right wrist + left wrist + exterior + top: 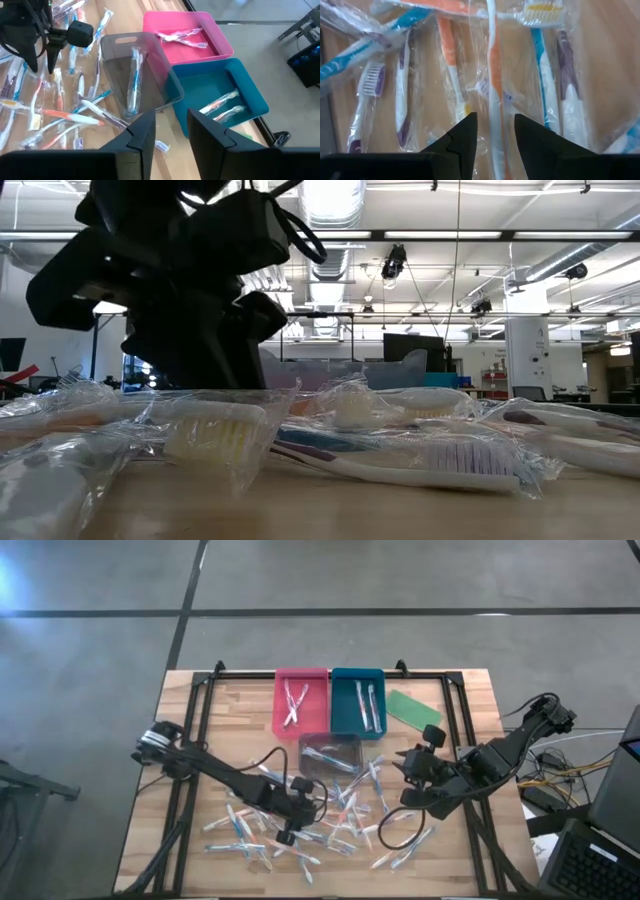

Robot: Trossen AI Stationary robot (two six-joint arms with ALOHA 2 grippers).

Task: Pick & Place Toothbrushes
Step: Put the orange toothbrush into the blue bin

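Dozens of wrapped toothbrushes [300,830] loose mid-table; three trays behind hold a few.
Left gripper [492,137], fingers apart, straddles an orange-handled toothbrush [493,75] without clamping it; slippery overlapping wrappers risk snagging a neighbour. Right gripper [170,131] hovers by the grey tray [150,100], fingers apart, holding nothing.
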